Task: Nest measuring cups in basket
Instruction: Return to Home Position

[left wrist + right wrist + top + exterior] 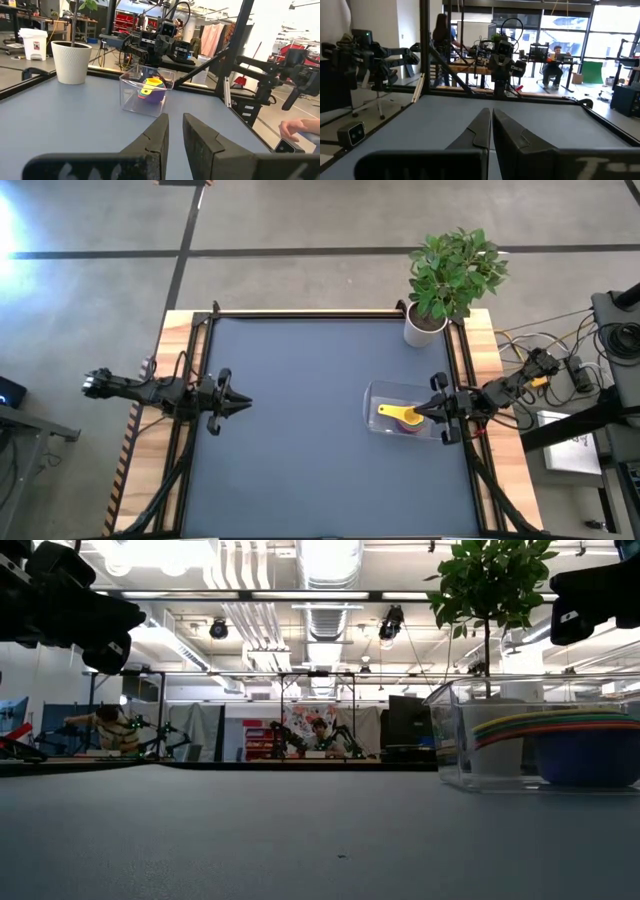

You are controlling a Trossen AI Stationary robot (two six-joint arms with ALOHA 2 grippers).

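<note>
Nested measuring cups (405, 417), handles leftward

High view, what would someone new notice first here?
Probably the clear plastic rectangular basket near the table's right edge, with a bright stack of nested measuring cups, yellow on top, inside. Next, the leafy green plant in a white pot at the far right corner.

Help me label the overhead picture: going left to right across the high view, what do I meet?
Left end effector, shut, empty → basket holding the nested measuring cups → right end effector, shut over the basket. The potted plant stands at the far edge and overlaps this stretch, so it is omitted.
</note>
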